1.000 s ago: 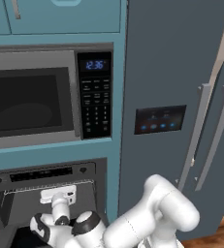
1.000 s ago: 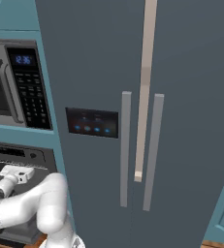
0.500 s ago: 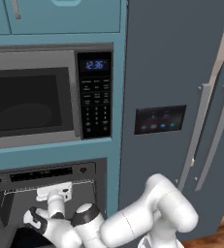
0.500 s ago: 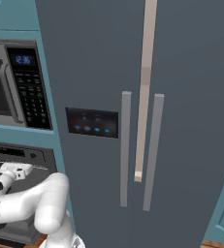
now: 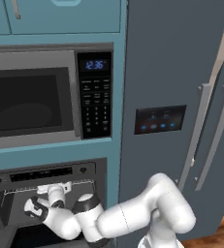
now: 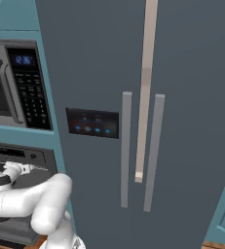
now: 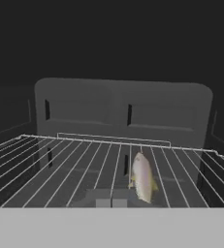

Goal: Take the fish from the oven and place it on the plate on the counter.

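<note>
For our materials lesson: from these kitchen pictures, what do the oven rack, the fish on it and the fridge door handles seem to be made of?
Oven rack: thin bright metal wire, likely steel; parallel rods, open gaps.
Fish: pale, silvery-tan and smooth; soft flesh or plastic, cannot tell.
Fridge door handles: light grey, matt, probably brushed metal or painted plastic.

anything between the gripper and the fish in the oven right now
Nothing visible. In the hand view the small pale silvery-tan fish lies on the white wire oven rack, just ahead and slightly right of the shut gripper, with only bare rack wires between them. The dark oven cavity back wall stands behind it.
</note>
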Robot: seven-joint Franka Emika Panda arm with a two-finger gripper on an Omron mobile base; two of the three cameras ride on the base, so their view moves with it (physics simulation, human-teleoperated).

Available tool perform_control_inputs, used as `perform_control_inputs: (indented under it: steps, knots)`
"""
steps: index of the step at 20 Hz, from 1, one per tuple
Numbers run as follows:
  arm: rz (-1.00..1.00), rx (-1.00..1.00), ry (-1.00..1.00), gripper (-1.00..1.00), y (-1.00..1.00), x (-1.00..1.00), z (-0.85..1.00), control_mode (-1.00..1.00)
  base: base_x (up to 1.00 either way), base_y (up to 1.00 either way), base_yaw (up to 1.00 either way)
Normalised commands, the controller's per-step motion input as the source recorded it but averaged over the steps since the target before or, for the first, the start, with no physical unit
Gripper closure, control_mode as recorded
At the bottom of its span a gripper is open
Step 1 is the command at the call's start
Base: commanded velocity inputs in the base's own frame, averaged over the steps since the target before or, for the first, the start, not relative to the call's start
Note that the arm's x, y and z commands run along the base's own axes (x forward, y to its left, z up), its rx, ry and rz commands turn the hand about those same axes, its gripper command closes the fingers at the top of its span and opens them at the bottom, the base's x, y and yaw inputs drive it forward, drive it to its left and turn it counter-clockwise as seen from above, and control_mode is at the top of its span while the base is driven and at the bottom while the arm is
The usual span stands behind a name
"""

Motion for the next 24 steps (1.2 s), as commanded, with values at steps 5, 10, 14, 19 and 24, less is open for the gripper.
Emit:
perform_control_inputs:
  steps: [5,10,14,19,24]
  knots:
    - [0.0,0.0,0.22,1.0,0.06,0.1,-1.0,-1.0,0.0,0.0,0.0]
    - [0.0,0.0,0.35,1.0,0.25,-0.01,-1.0,-1.0,0.0,0.0,0.0]
    - [0.0,0.0,0.42,1.0,0.29,-0.23,-1.0,-1.0,0.0,0.0,0.0]
    - [0.0,0.0,0.47,1.0,0.11,-0.95,-1.0,-1.0,0.0,0.0,0.0]
    - [-0.02,0.0,0.49,1.0,0.0,-1.0,-1.0,-1.0,0.0,0.0,0.0]
